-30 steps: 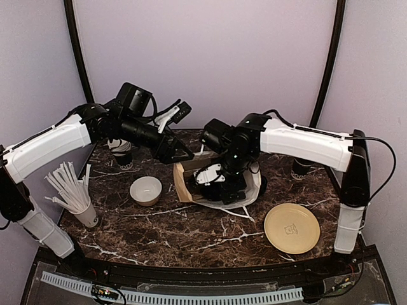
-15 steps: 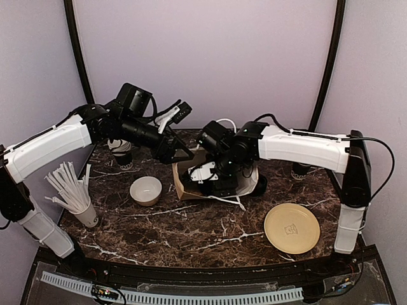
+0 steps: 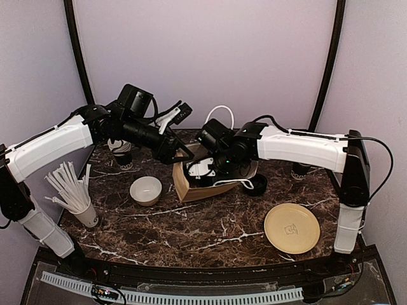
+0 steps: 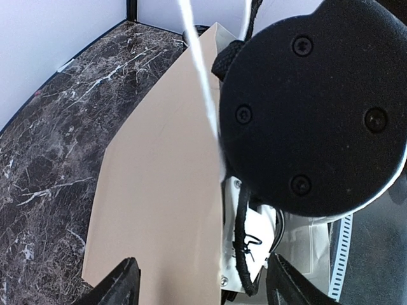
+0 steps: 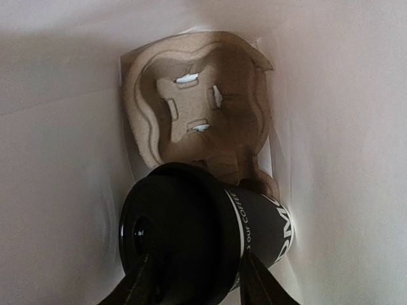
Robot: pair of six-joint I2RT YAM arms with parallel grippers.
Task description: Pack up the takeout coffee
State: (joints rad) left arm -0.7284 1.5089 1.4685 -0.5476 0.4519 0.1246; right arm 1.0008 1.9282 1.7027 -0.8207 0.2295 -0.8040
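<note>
Right wrist view looks down into the bag [image 5: 331, 127], where a lidded cup [image 5: 210, 241] leans tilted at the near end of a pulp carrier [image 5: 191, 108]. The right gripper [image 5: 197, 283] is part closed with a finger either side of the lid, though I cannot tell whether it pinches. The left gripper [image 4: 205, 276] stands wide apart astride the bag's wall, gripping nothing, its view blocked by the right wrist [image 4: 311, 108] and a white handle string [image 4: 197, 63]; a bowl [image 3: 145, 190], plate [image 3: 292, 229], straw cup [image 3: 86, 215] and black lid [image 3: 257, 185] sit around on the table [image 3: 191, 235].
</note>
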